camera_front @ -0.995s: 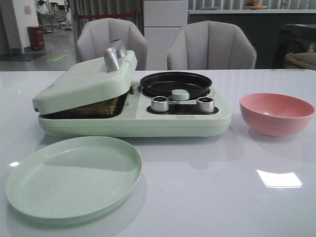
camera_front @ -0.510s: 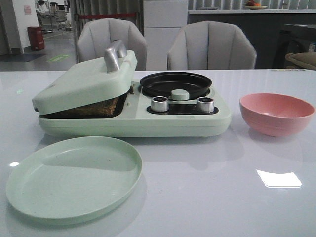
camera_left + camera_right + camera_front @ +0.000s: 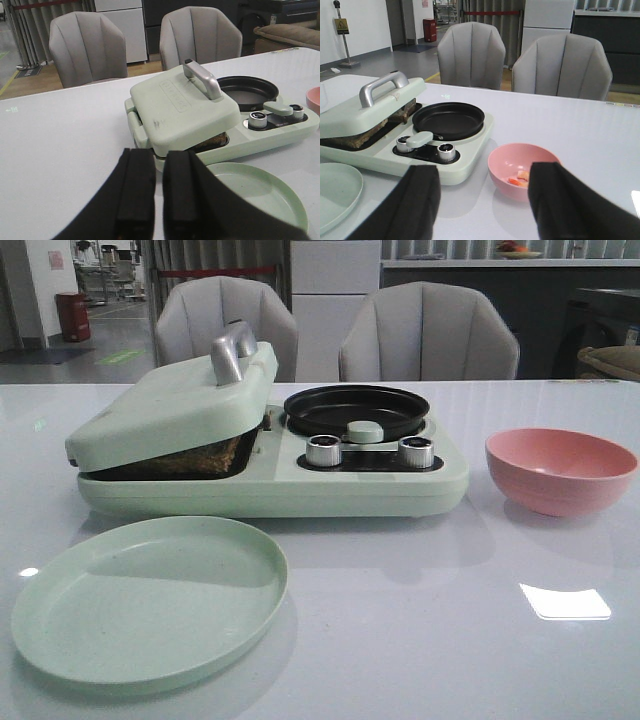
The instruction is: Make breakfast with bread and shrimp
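2 grippers idling: left gripper [image 3: 148,200] pressed together, right gripper [image 3: 482,200] spread, both empty. Bread [image 3: 185,457] toasting under press lid [image 3: 175,405]. Shrimp [image 3: 519,179] waiting in pink bowl [image 3: 500,162]; pan [image 3: 356,410], plate [image 3: 150,595] sitting bare. Cooking, plating pending.

Plate [image 3: 150,600] before cooker [image 3: 270,455], bowl [image 3: 560,470] right

light: soft, bright indoor | glare: bright square patch on glossy table [image 3: 565,602] near front right corner | shadows: faint, under plate [image 3: 150,598] and bowl [image 3: 560,470] | focus: gripper fingers [image 3: 136,190] blurry up close
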`<state>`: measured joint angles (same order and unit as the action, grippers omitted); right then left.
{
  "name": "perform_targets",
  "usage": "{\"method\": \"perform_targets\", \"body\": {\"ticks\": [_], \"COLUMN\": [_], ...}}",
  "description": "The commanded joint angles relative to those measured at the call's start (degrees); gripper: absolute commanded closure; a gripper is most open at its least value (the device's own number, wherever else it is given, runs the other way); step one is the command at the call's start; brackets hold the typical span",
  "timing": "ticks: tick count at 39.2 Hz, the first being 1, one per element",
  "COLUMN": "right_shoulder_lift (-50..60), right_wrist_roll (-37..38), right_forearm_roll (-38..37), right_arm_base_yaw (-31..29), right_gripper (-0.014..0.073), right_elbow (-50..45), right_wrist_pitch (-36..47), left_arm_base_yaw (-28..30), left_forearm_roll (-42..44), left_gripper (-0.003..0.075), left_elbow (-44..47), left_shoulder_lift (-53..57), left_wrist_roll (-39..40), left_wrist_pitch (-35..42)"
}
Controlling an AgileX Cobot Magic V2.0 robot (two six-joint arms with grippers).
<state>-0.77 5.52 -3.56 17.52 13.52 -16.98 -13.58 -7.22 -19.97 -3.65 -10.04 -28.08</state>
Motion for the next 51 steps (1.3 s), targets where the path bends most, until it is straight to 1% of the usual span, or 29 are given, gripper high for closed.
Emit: {"method": "perform_targets", "body": {"ticks": [1,7,15,21,29,33,36,42,51], "right_shoulder_lift": [-2.42,-10.01,-25.81,-39.37,-52.53,-57.8,-61.88,-68.9,-81.48], "right_wrist_roll": [0.1,0.1,0.27,0.27,0.27,0.27,0.21,-0.38,-3.12], "right_forearm_roll": [0.19,0.19,1.53,2.51,3.56,5.74,8.83,11.84,14.0], "right_arm_base_yaw": [-0.25,-0.25,-0.25,-0.25,-0.83,-3.92,-7.75,-14.47,-19.85], "right_gripper": [0.0104,0.0104,0.0104,0.0104,0.0104,0.0104,0.0104,0.0104,0.0106], "right_elbow": [2.46,6.97,14.77,22.81,33.2,37.49,40.45,44.92,52.5], "right_wrist_pitch": [5.57,3.23,2.21,0.88,-3.31,-4.88,-6.88,-9.75,-14.01], "left_arm_base_yaw": [-0.41,-0.41,-0.41,-0.41,-0.41,-0.41,-0.41,-0.41,-0.41], "left_forearm_roll": [-0.91,-0.91,-1.35,-1.35,-1.35,-1.35,-1.35,-1.35,-1.25], "left_gripper": [0.0535,0.0535,0.0535,0.0535,0.0535,0.0535,0.0535,0.0535,0.0535], "left_elbow": [-1.47,-1.47,-1.47,-1.47,-1.47,-1.47,-1.47,-1.47,-1.47], "left_shoulder_lift": [-0.74,-0.74,-0.74,-0.74,-0.74,-0.74,-0.74,-0.74,-0.74], "left_wrist_roll": [0.58,0.58,0.58,0.58,0.58,0.58,0.58,0.58,0.58], "left_wrist_pitch": [5.18,5.18,5.18,5.18,5.18,5.18,5.18,5.18,5.18]}}
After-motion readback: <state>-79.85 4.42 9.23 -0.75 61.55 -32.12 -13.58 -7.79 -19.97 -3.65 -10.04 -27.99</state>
